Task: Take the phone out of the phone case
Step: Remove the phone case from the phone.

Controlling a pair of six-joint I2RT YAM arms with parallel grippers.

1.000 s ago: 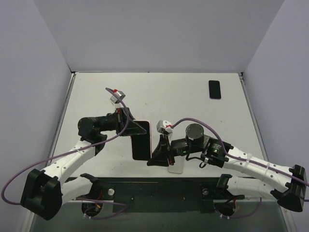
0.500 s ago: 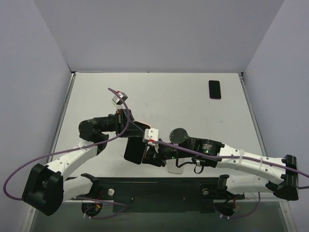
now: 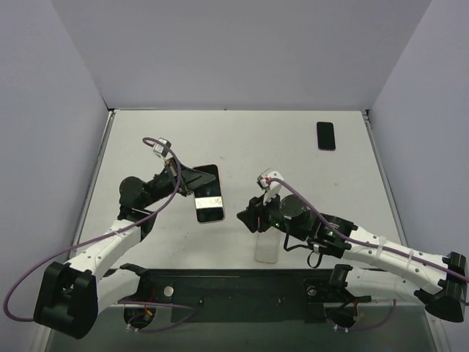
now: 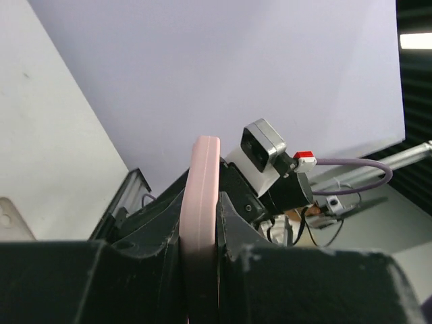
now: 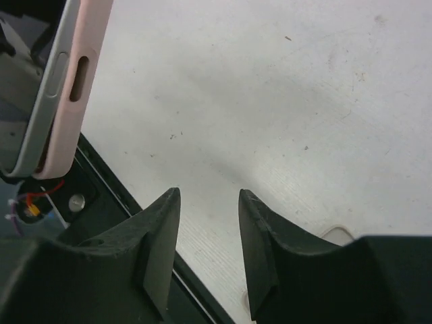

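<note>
Pinching the phone case (image 4: 200, 196): left gripper (image 3: 189, 185) — right gripper (image 5: 209, 202) apart.

Pink phone case (image 4: 200, 216), black phone (image 3: 208, 192)

A white table (image 3: 293, 147) is boxed in on three sides by plain pale-lavender walls (image 3: 242, 51), all pretty evenly lit. A black rail (image 3: 242, 290) is run along the near edge. Off past the wall, a dark room with a light strip (image 4: 415, 40) is glimpsed.
</note>
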